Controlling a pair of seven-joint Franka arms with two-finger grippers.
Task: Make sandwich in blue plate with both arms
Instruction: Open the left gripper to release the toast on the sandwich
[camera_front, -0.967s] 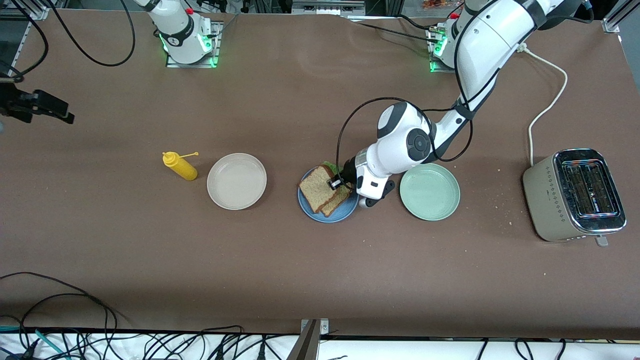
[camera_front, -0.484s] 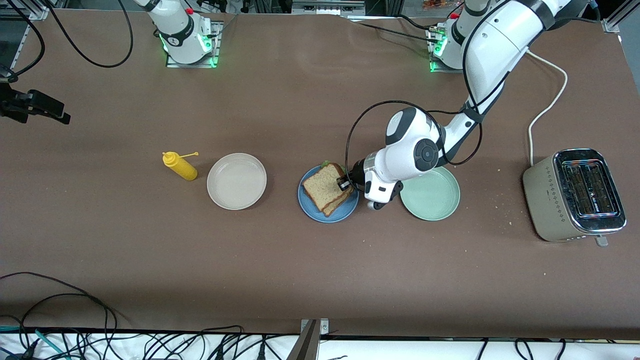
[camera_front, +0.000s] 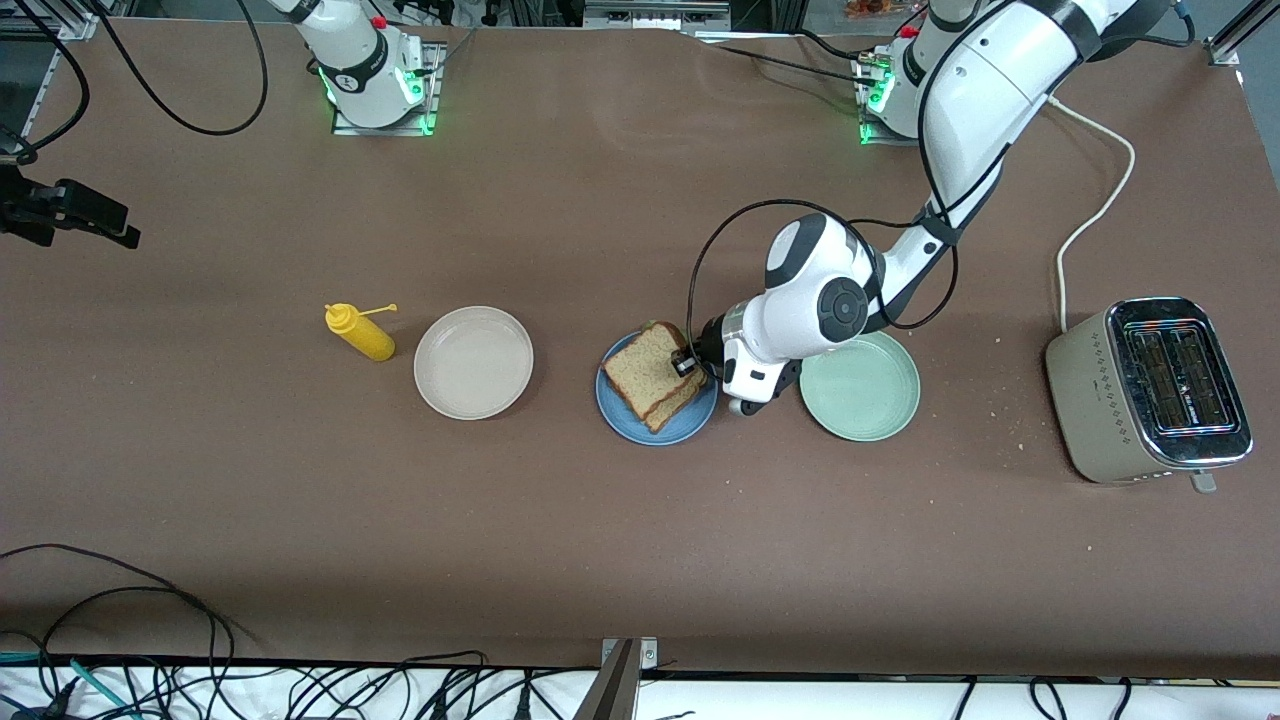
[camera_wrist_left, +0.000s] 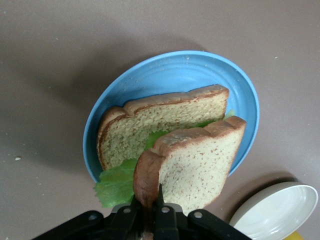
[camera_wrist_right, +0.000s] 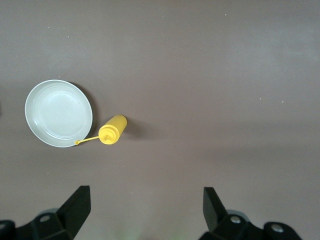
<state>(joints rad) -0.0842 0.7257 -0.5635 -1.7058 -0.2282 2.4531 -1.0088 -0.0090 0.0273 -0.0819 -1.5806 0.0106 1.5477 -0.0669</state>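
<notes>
Since a second ago, the left gripper (camera_front: 686, 362) has carried the top slice of bread (camera_front: 651, 367) back over the blue plate (camera_front: 620, 415), just right of the frame's centre in the front view, and lowered it toward level. Its jaws are clamped tight on that slice's crust edge; in the left wrist view the slice hangs tilted above the lettuce leaf (camera_wrist_left: 116, 184) and the bottom slice (camera_wrist_left: 150, 127). Closing the sandwich appears to be the step in hand; next, the slice likely needs squaring, lowering, then release. High at the frame's left edge, the right gripper (camera_wrist_right: 145, 202) waits, fingers wide and empty. No brand or lettering is legible.
</notes>
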